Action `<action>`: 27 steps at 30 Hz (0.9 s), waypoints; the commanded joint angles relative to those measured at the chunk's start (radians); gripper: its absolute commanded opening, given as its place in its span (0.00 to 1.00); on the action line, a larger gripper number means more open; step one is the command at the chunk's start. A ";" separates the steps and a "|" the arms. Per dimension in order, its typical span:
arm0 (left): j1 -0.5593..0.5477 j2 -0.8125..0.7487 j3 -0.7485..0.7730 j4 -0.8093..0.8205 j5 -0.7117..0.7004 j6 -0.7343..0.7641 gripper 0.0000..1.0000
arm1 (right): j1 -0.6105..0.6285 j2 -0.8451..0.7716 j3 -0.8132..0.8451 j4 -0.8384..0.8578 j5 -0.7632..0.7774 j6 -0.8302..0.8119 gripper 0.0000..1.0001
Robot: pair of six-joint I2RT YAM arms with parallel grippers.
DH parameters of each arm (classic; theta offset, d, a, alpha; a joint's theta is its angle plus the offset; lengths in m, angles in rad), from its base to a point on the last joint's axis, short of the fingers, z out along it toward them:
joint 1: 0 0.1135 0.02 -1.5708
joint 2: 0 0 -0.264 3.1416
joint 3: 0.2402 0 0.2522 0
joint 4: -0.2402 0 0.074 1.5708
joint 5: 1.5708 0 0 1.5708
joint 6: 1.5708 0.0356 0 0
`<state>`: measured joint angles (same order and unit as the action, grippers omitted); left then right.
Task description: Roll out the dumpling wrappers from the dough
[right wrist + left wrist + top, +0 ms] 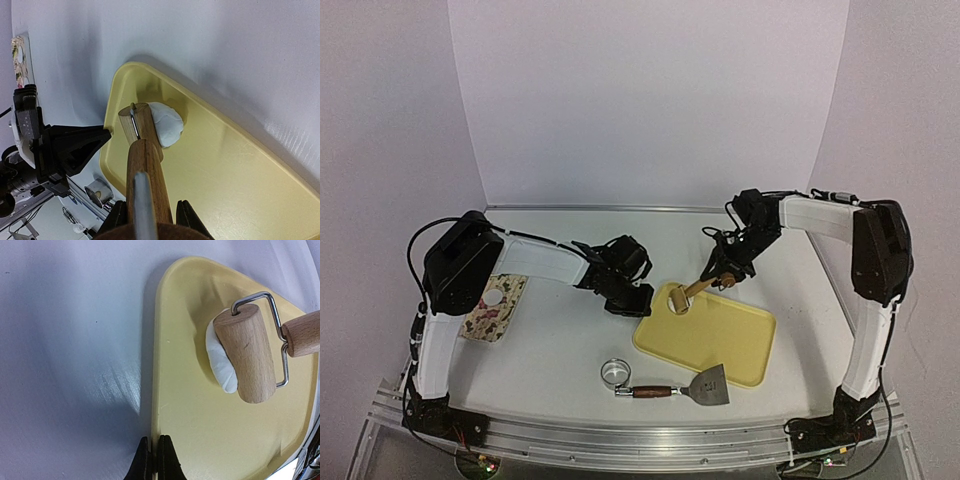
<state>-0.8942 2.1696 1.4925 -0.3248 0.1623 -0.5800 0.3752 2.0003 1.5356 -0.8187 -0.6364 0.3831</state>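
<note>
Half dough (220,365) hidden under roller (246,352), right end effector (152,217) clamped on it; left end effector (152,459) together.

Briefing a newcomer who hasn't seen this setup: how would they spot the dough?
Find the big yellow plastic tray. On its far left corner rests a wooden roller; the white dough lump bulges from beneath it, the only white thing on the tray.

White arms (545,262), bulky black joints (460,265)
</note>
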 commanded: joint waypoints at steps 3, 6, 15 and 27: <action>0.060 0.026 0.001 -0.163 -0.120 -0.004 0.00 | -0.089 0.084 -0.104 -0.213 0.578 -0.019 0.00; 0.061 0.025 -0.001 -0.163 -0.119 -0.005 0.00 | -0.096 0.080 -0.112 -0.210 0.580 -0.022 0.00; 0.064 0.027 0.002 -0.164 -0.120 -0.005 0.00 | -0.115 0.072 -0.129 -0.202 0.578 -0.025 0.00; 0.067 0.027 0.004 -0.166 -0.121 -0.005 0.00 | -0.141 0.063 -0.154 -0.190 0.573 -0.029 0.00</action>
<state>-0.8898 2.1738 1.4998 -0.3294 0.1627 -0.5766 0.3130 1.9724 1.4738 -0.8021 -0.6682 0.3641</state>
